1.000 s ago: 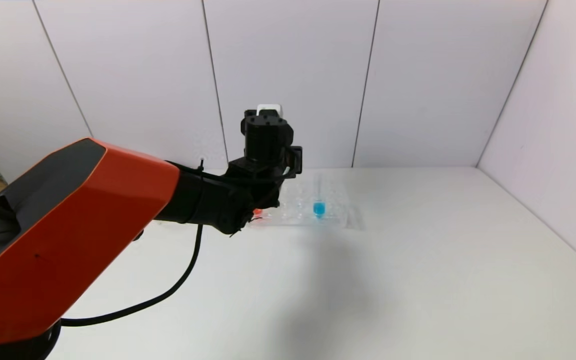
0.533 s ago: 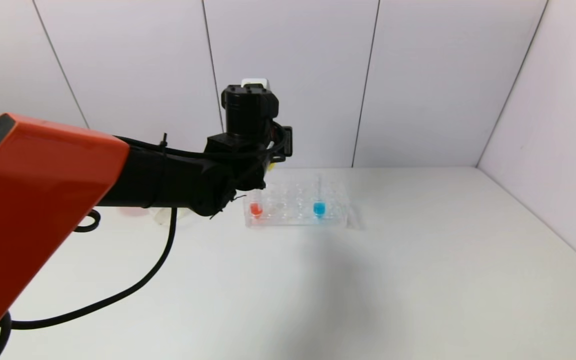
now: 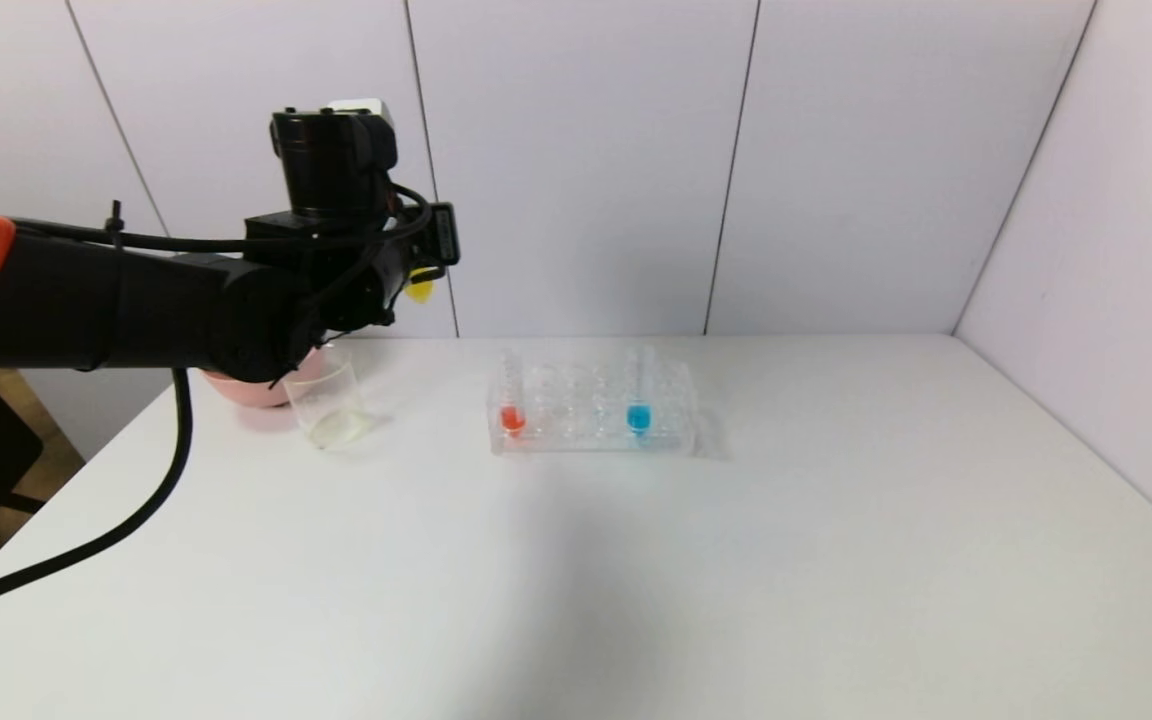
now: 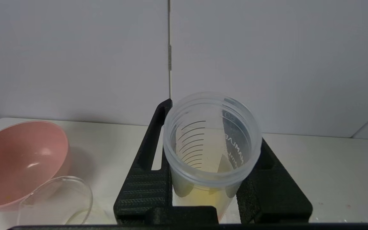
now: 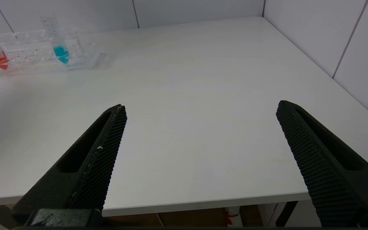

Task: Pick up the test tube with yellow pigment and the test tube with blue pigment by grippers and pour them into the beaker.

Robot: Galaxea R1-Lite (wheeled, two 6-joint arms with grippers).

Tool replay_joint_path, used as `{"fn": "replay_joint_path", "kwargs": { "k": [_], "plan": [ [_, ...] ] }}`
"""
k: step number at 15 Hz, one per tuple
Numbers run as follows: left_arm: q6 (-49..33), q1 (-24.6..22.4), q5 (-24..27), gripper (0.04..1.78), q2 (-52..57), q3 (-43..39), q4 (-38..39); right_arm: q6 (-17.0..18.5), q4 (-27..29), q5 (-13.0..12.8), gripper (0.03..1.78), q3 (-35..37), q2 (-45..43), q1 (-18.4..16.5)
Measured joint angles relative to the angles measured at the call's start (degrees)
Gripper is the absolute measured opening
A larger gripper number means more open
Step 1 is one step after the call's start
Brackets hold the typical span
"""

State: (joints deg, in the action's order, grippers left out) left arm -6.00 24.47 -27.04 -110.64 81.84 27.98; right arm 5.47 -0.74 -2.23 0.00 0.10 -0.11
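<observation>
My left gripper (image 3: pixel 398 272) hangs raised at the table's back left, above and to the right of the beaker (image 3: pixel 334 405). It is shut on the test tube with yellow pigment (image 3: pixel 420 290), of which only the yellow end shows in the head view. In the left wrist view that tube (image 4: pixel 203 180) lies between the black fingers (image 4: pixel 145 179), its open mouth toward the camera and yellow liquid at its bottom. The test tube with blue pigment (image 3: pixel 639 415) stands upright in the clear rack (image 3: pixel 591 435). My right gripper (image 5: pixel 200 108) is open over the table's near edge, holding nothing.
A pink bowl (image 3: pixel 236 388) sits just behind and left of the beaker. A tube with red liquid (image 3: pixel 512 418) stands at the rack's left end. White wall panels close the back and the right side.
My left arm has swung up and to the left, away from the rack, carrying the yellow tube toward the beaker. The beaker and pink bowl are now uncovered.
</observation>
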Motion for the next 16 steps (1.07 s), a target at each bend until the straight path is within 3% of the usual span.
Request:
{"fn": "replay_joint_path", "kwargs": {
  "k": [16],
  "plan": [
    [-0.6,-24.8,12.6,0.55,10.6,-18.2,2.1,0.0,0.0,0.0,1.71,0.0,0.0,0.0]
  ]
}}
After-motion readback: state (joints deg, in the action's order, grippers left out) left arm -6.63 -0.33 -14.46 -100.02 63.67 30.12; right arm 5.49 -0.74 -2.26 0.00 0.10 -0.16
